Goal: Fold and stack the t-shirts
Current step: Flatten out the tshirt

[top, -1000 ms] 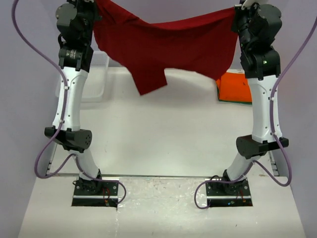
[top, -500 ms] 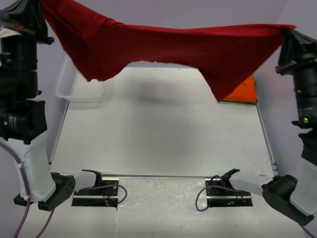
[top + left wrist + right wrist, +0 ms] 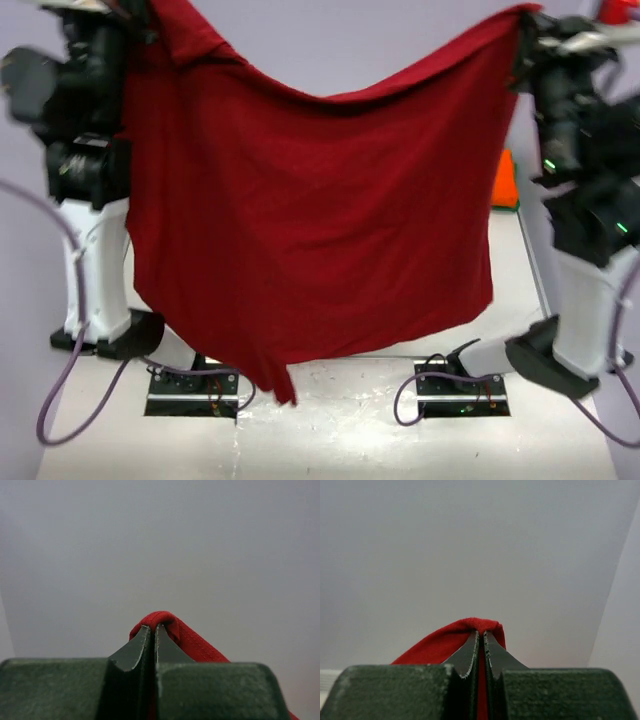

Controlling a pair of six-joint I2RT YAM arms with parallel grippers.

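The dark red t-shirt [image 3: 310, 220] hangs spread like a curtain between my two raised arms and hides most of the table. My left gripper [image 3: 140, 20] is shut on its upper left corner; the left wrist view shows red cloth [image 3: 167, 625] pinched at the left gripper's tips [image 3: 153, 627]. My right gripper [image 3: 525, 25] is shut on the upper right corner; red cloth [image 3: 445, 642] wraps the right gripper's tips [image 3: 482, 634]. A sliver of the bright orange t-shirt [image 3: 507, 182] shows at the right behind the red one. The green shirt is hidden.
The white table [image 3: 330, 420] shows at its near edge and right side, with both arm bases [image 3: 195, 385] and purple cables. The grey wall fills both wrist views. The mesh basket is hidden behind the shirt.
Both arms have swung up and toward the camera, closer together. The red shirt, stretched high and far before, now hangs full length in front of the table, hem near the arm bases.
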